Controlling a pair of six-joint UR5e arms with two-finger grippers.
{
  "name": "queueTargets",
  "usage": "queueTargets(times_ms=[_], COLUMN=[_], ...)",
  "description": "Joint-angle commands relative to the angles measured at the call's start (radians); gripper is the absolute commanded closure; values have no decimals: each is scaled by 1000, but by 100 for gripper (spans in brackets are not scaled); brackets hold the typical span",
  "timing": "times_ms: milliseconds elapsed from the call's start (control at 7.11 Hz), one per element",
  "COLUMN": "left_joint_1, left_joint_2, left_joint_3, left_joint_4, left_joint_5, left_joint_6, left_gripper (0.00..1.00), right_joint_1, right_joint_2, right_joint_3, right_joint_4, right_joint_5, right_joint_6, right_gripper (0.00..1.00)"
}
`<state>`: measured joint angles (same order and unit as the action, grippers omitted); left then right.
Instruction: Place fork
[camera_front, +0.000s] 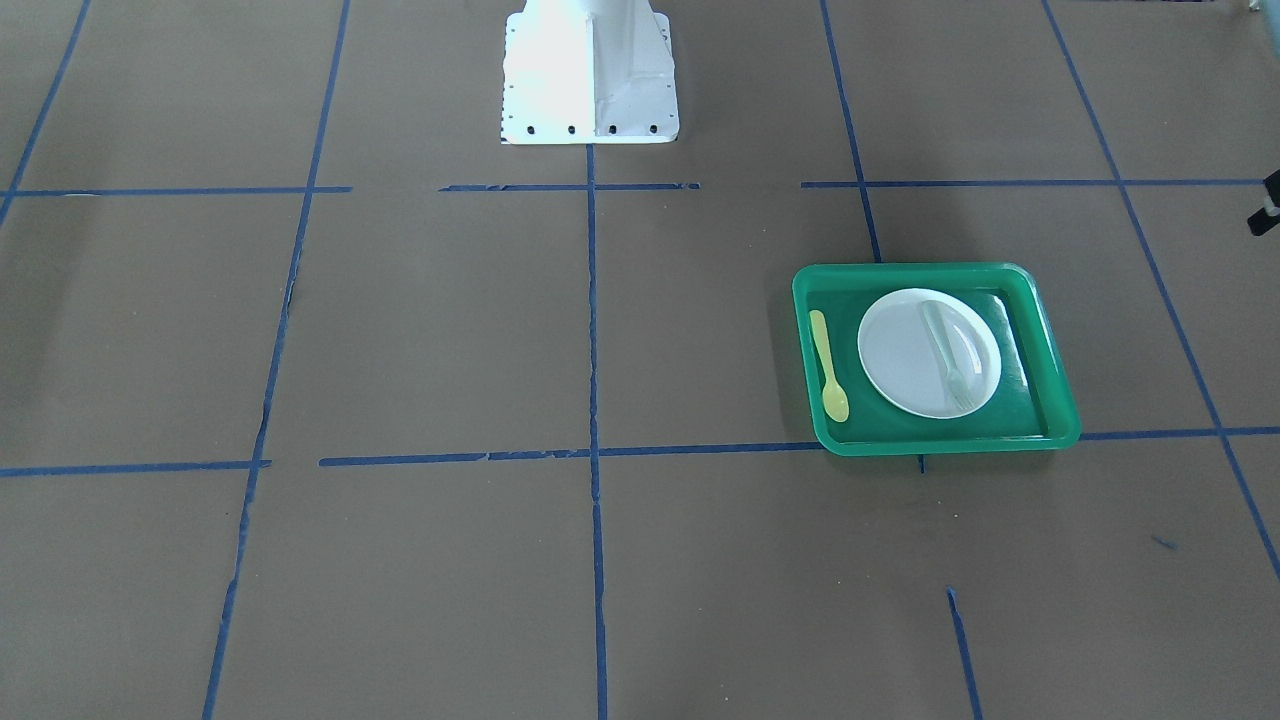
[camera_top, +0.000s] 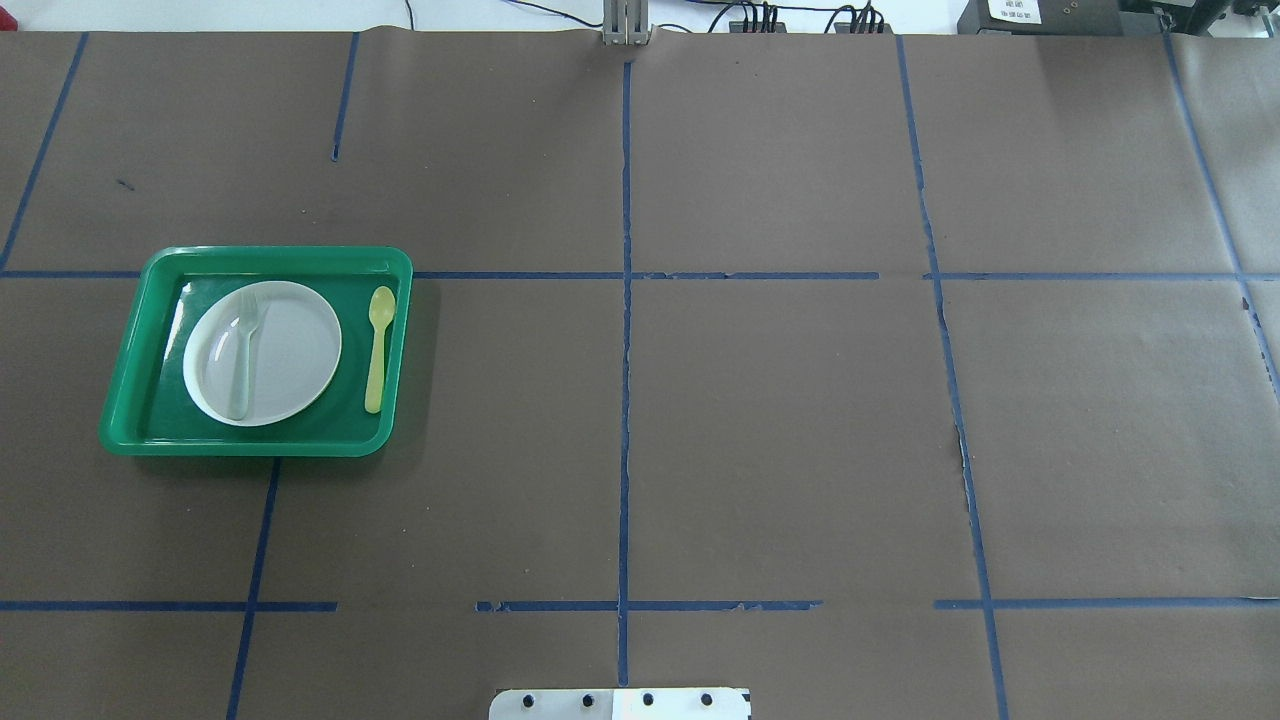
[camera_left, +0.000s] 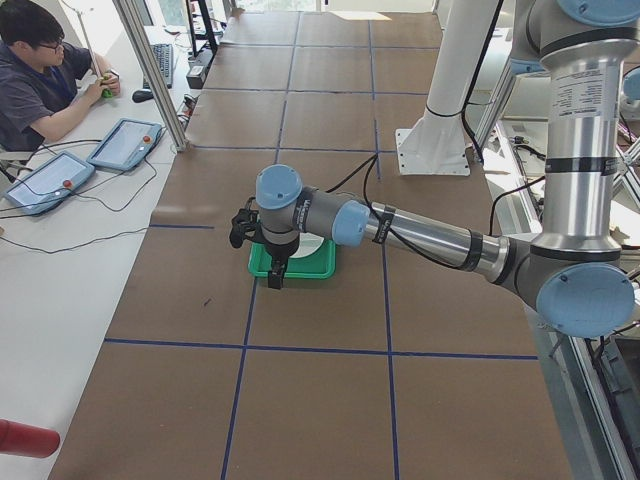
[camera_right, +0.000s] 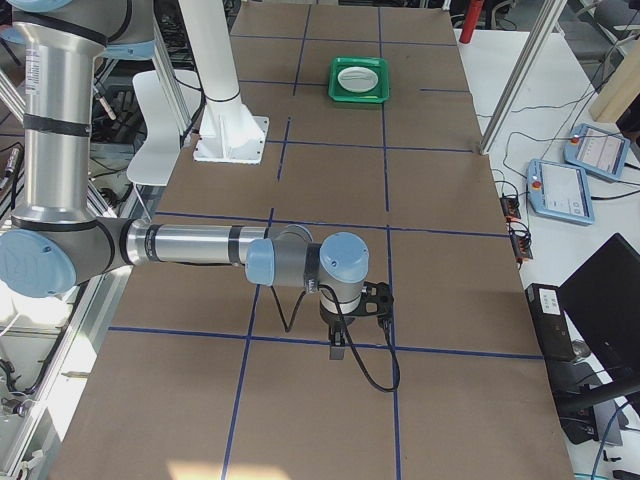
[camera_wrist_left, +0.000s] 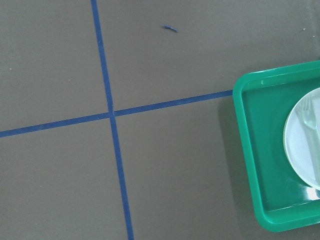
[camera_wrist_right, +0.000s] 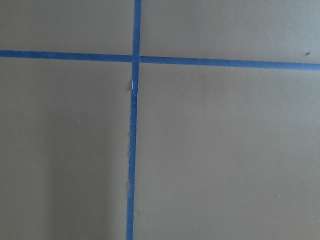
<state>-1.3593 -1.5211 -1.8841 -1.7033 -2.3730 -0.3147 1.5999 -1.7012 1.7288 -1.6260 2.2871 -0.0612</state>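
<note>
The fork (camera_top: 243, 350) is pale and translucent and lies on the left part of a white plate (camera_top: 290, 350) inside a green tray (camera_top: 260, 447). It also shows in the front view (camera_front: 945, 345) and at the right edge of the left wrist view (camera_wrist_left: 307, 117). A yellow spoon (camera_top: 377, 350) lies in the tray beside the plate. My left gripper (camera_left: 276, 272) shows in the exterior left view and at the right edge of the front view, hanging above the table by the tray. My right gripper (camera_right: 337, 350) shows only in the exterior right view, far from the tray. I cannot tell whether either is open or shut.
The white robot pedestal (camera_front: 590, 70) stands at the table's robot side. Blue tape lines (camera_top: 625, 400) cross the brown table cover. An operator (camera_left: 40, 70) sits at a side table with tablets (camera_left: 125, 143). Teach pendants (camera_right: 575, 195) lie on the other side table.
</note>
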Motion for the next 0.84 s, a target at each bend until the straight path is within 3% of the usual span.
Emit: queueTargets(times_ms=[0,281,703], left_joint_1=[200,365,509], left_joint_2=[-2,-45,-169], left_joint_3=[31,87,203], left_joint_4=[-253,-369,-381], left_joint_5=[101,225,331], left_joint_6=[-362,-574,-725], left_gripper=[0,0,0], right_joint_1=[0,0,0], right_joint_2=[0,0,0], right_joint_3=[0,0,0], right_joint_4=[0,0,0], right_joint_5=[0,0,0], right_joint_6=[0,0,0], right_gripper=[0,0,0])
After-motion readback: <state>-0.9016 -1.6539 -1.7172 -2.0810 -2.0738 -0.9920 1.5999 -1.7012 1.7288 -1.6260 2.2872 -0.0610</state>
